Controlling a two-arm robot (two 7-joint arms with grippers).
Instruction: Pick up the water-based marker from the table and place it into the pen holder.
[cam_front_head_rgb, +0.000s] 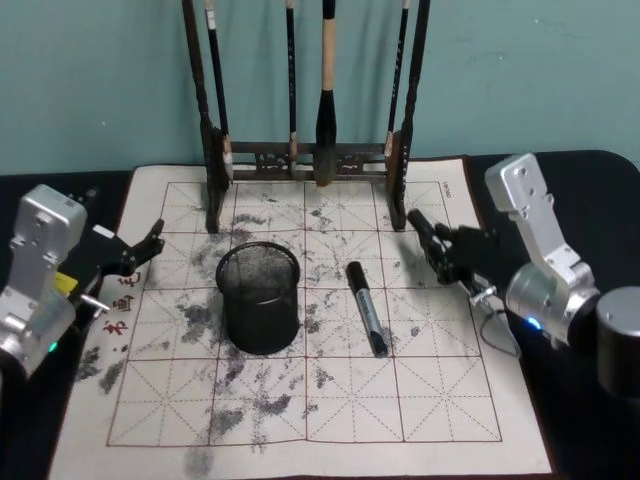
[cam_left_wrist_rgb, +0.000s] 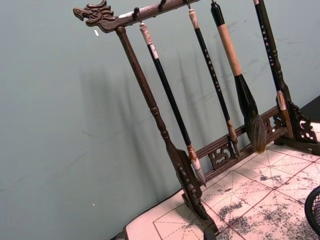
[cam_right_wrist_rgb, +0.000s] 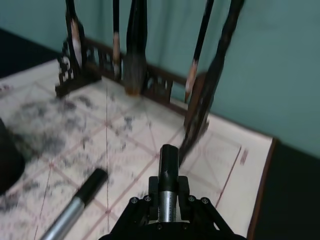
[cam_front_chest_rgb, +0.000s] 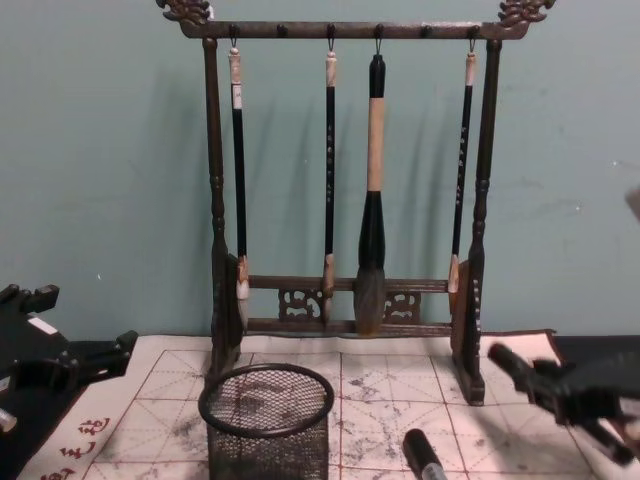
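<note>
The water-based marker (cam_front_head_rgb: 367, 307), black with a grey barrel, lies on the ink-stained practice sheet just right of the pen holder (cam_front_head_rgb: 259, 297), a black wire-mesh cup standing upright. The cup's rim (cam_front_chest_rgb: 266, 398) and the marker's cap (cam_front_chest_rgb: 421, 452) sit low in the chest view. My right gripper (cam_front_head_rgb: 425, 240) hovers closed on a second marker, a short way right of and beyond the marker's far end. In the right wrist view this second marker sticks up between its fingers (cam_right_wrist_rgb: 169, 161). At the sheet's left edge my left gripper (cam_front_head_rgb: 152, 245) is open and holds nothing.
A tall dark wooden rack (cam_front_head_rgb: 305, 158) hung with several calligraphy brushes stands at the back of the sheet (cam_front_head_rgb: 300, 420), against the teal wall. The black table (cam_front_head_rgb: 590, 170) extends beyond the sheet on both sides.
</note>
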